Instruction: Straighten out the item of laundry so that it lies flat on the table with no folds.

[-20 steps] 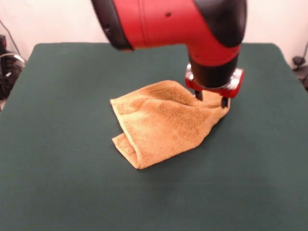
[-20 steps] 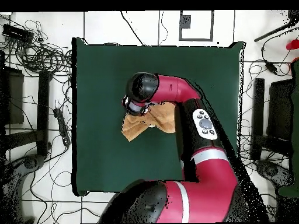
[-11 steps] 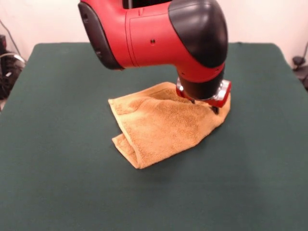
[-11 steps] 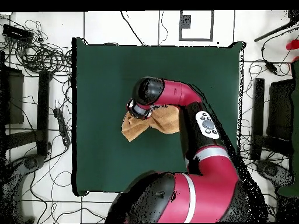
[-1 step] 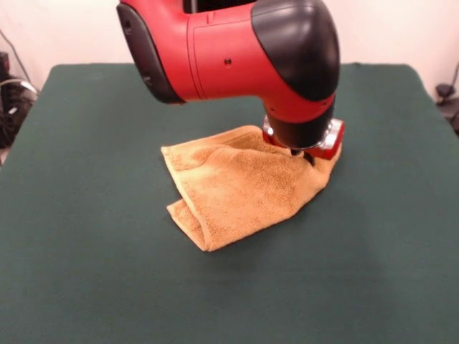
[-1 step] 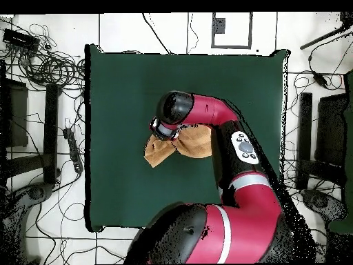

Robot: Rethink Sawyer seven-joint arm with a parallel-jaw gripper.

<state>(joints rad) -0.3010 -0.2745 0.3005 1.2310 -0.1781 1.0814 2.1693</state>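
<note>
Lying folded near the middle of the table [image 5: 86, 272], the towel [image 5: 244, 190] shows two layers, not one flat sheet. In the front view its nearest corner points toward 6 o'clock, where a hemmed edge runs up the left side and a lower layer sticks out beneath the upper one at about 8 o'clock. The upper surface is creased, with a raised ridge running toward the far right corner at 2 o'clock. At that corner the gripper [image 5: 307, 157] stands down on the cloth, its red wrist plate just above the terry and the dark tips pressed close together at the fabric; whether they actually pinch the towel cannot be told from either view. Beyond it the red and black arm [image 5: 229, 50] spans the far half of the picture. In the overhead view the towel [image 6: 160, 153] lies partly hidden under the arm, with bare green cloth on all sides.
</note>
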